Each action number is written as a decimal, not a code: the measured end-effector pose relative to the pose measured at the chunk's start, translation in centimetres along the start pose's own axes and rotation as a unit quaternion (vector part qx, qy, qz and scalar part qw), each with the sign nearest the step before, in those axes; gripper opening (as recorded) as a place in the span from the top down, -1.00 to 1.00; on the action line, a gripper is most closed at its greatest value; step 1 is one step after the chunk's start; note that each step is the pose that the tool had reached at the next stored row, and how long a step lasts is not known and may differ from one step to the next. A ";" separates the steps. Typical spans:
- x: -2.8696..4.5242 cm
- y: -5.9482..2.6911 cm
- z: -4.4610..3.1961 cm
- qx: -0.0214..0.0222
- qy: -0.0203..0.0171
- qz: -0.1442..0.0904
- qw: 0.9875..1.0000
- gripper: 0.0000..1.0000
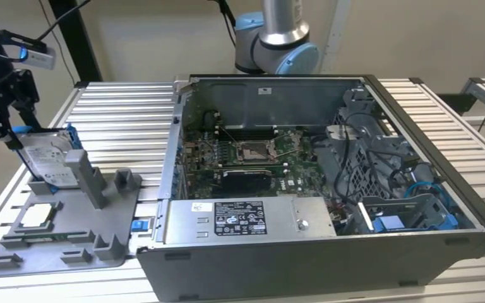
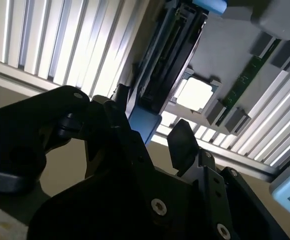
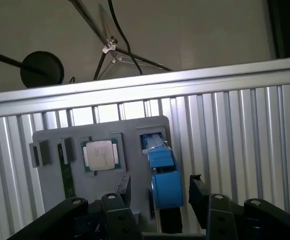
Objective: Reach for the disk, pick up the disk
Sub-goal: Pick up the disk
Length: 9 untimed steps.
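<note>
My end effector (image 3: 159, 189) straddles the upright disk (image 1: 43, 159), fingers (image 3: 198, 195) spread, holding nothing; seemingly centred, so I'd keep square to its blue rails (image 3: 160, 156).

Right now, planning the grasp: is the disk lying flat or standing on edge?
On edge: the disk stands in the grey fixture, label facing sideways.

Legible text: none.
- Disk (image 1: 40, 151): white label (image 1: 48, 165) with black print, too small to read.
- Power supply (image 1: 310, 218) in computer case (image 1: 310, 265): black label (image 1: 239, 218) with pale print and adjoining white sticker (image 1: 202, 206), both unreadable.
</note>
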State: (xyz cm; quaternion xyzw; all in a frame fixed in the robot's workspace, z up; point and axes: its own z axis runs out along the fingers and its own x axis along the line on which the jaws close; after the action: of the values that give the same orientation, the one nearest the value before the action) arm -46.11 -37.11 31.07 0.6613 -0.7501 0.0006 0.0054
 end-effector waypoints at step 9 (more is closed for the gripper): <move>-0.02 -0.01 1.66 0.000 0.000 -0.019 1.000 -1.00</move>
State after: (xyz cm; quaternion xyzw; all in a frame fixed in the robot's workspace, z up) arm -46.11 -37.11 29.41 0.6755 -0.7373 0.0007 0.0054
